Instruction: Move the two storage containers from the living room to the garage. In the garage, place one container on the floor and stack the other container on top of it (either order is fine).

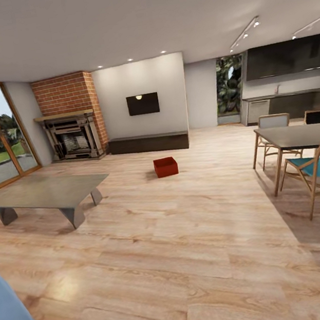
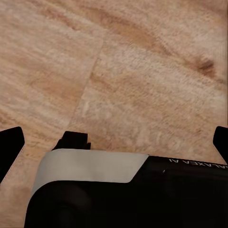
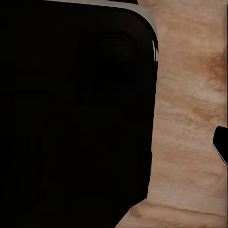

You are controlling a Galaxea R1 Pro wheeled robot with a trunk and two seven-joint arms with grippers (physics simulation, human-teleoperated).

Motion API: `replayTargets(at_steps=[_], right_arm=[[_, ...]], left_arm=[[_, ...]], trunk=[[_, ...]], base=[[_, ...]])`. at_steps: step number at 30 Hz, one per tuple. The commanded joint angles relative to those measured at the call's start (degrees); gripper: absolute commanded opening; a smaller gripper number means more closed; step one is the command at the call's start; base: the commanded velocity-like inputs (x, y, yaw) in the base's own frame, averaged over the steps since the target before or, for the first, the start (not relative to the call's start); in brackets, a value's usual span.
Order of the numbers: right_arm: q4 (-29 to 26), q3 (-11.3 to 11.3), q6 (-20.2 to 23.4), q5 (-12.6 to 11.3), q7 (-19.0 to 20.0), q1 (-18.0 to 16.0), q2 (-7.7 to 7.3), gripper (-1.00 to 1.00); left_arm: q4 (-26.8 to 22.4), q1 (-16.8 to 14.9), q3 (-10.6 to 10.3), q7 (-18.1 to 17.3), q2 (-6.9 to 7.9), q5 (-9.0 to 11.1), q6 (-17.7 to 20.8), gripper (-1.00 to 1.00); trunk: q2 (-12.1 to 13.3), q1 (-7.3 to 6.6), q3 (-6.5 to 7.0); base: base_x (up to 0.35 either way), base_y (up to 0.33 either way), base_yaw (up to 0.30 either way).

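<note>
One red bin (image 1: pixel 166 166) sits ahead on the wood floor (image 1: pixel 197 258); my left gripper (image 2: pixel 116 137) is spread wide; the right's state I cannot tell.

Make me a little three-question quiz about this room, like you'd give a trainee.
1. True or false: the storage container sits on the wood-plank floor.
2. What stands nearest that container? A) grey low table B) long dark cabinet C) brick fireplace
3. Fill in: the wall TV hangs above the ____.

Key: 1 true; 2 B; 3 long dark cabinet.
</note>
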Motion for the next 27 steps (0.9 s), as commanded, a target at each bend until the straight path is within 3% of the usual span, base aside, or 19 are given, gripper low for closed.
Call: replayTargets(at_steps=[1,27], right_arm=[[0.0,0.0,0.0,0.0,0.0,0.0,0.00,1.00],[0.0,0.0,0.0,0.0,0.0,0.0,0.00,1.00]], left_arm=[[0.0,0.0,-0.5,0.2,0.00,0.5,-0.2,1.00],[0.0,0.0,-0.5,0.2,0.00,0.5,-0.2,1.00]], trunk=[[0.0,0.03,-0.06],[0.0,0.03,-0.06]], base=[[0.344,0.000,0.000],[0.344,0.000,0.000]])
